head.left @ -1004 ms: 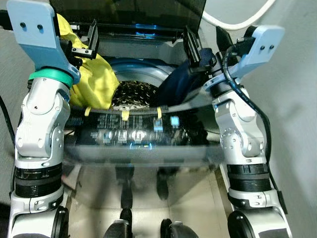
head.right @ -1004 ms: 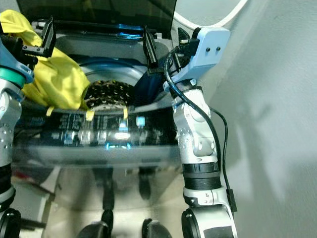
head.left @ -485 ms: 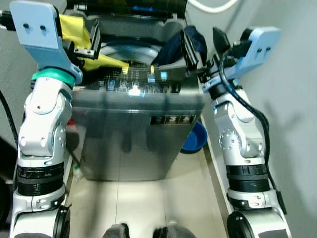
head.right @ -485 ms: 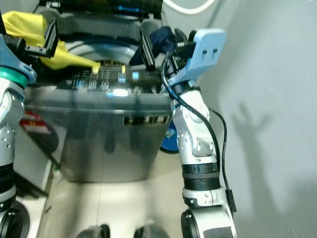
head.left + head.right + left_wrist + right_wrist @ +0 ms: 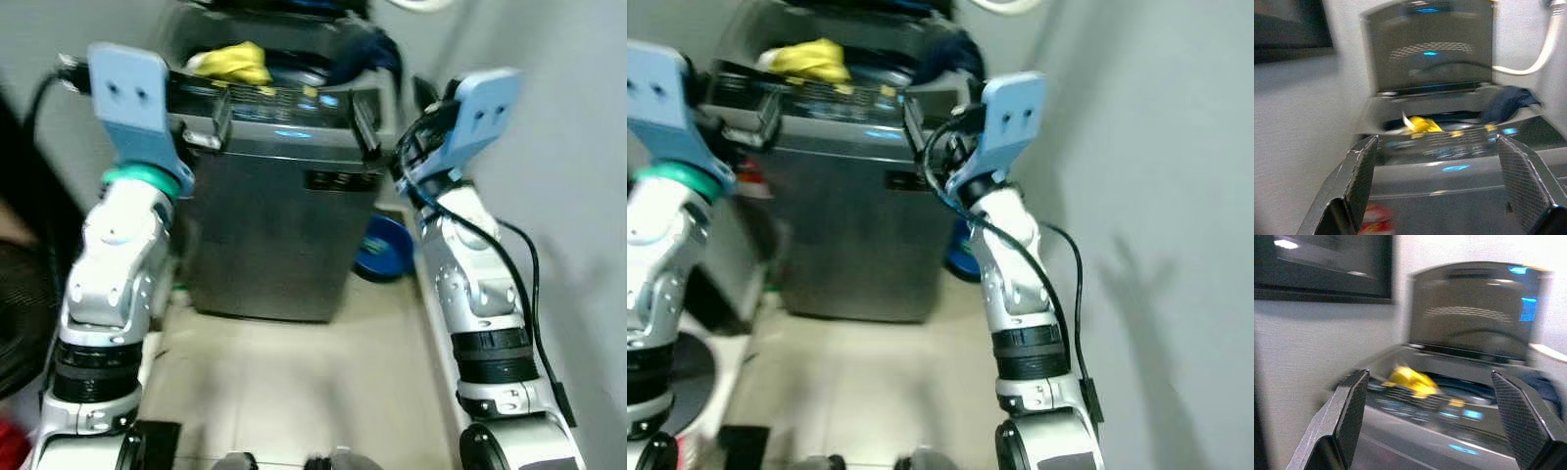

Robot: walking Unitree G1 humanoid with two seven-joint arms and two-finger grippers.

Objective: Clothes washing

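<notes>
Both claws are raised in front of me, and both are spread wide with nothing between the fingers.

From the left eye, my left claw hangs just short of the washing machine, level with its control panel, and my right claw sits at the machine's near right corner. A yellow garment lies heaped on the left rim of the tub opening; a dark blue garment is draped over the right rim. A blue basin rests on the floor between the machine and the wall.

From the right eye, the same layout holds: yellow cloth on my left side, blue cloth on my right, the machine ahead of me and apart from both claws.

From the left wrist, my two fingers frame the open lid, and the yellow garment lies straight ahead between them, on the far side of the control panel.

From the right wrist, the fingers frame the machine too, though blurred; the blue garment sits at the edge of the frame beside the far finger.

I judge each garment lies forward and above its own claw: left arm nearer the yellow, right arm nearer the blue. Both hang half over the rim, so a forward reach over the panel looks necessary.
</notes>
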